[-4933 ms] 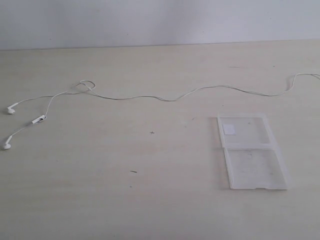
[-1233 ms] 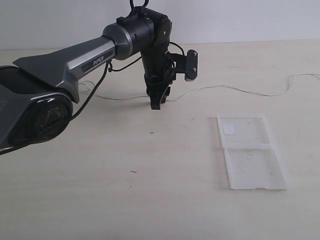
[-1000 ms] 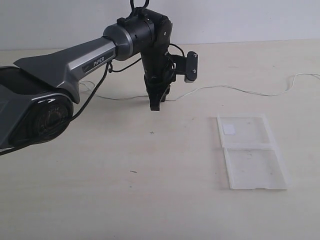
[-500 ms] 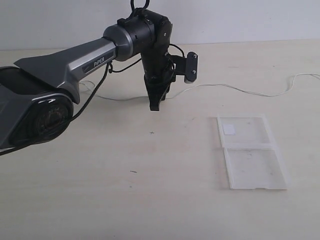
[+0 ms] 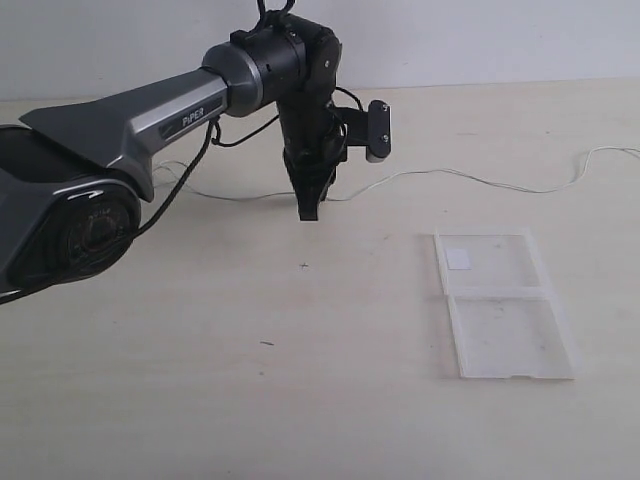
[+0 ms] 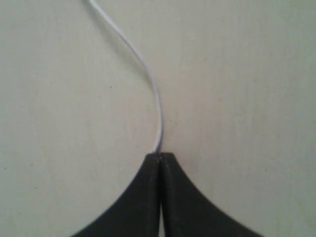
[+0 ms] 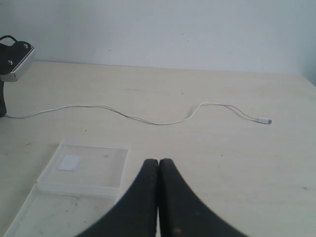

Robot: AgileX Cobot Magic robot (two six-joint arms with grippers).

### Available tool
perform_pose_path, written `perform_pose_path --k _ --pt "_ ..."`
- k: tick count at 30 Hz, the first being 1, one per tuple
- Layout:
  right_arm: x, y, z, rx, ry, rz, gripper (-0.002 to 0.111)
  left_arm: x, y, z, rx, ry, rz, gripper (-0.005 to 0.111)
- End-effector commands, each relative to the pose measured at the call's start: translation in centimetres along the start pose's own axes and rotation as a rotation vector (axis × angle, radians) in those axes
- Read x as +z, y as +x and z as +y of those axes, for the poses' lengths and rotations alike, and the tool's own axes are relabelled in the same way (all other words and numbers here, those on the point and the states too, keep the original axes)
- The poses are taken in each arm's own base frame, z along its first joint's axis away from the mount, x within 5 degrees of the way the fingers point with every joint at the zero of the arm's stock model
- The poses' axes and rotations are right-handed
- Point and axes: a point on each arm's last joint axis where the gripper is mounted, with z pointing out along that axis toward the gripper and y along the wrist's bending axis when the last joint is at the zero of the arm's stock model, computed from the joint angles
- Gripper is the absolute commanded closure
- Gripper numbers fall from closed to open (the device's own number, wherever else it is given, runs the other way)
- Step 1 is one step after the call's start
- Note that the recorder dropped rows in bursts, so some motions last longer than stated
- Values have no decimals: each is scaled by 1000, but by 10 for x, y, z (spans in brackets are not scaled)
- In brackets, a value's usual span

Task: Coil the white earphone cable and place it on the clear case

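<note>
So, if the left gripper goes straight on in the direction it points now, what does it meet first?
Most likely the table. The left gripper points straight down, shut on the white earphone cable, and only bare tabletop shows beyond its tips. How large the gap is, I cannot tell.

- Light: bright, even, diffuse; I cannot tell its source.
- Shadows: faint, soft-edged on the table [image 5: 200,400].
- Focus: both wrist views soft; my left gripper [image 6: 160,157] and right gripper [image 7: 158,162] blurred, dark, close.
- Exterior view: mildly grainy.
</note>
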Motion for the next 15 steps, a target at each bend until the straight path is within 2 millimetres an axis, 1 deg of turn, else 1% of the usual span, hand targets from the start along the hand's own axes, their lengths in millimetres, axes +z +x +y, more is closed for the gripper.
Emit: perform_pose_path --k 1,5,15 --pt "0 0 0 -2 4 -15 108 -20 0 5 -28 -25 -19 107" --pt "0 0 0 -2 4 -15 108 -23 0 5 -40 -30 -23 107" --pt "0 0 0 -4 4 -15 108 -24 0 5 -45 -30 -23 107"
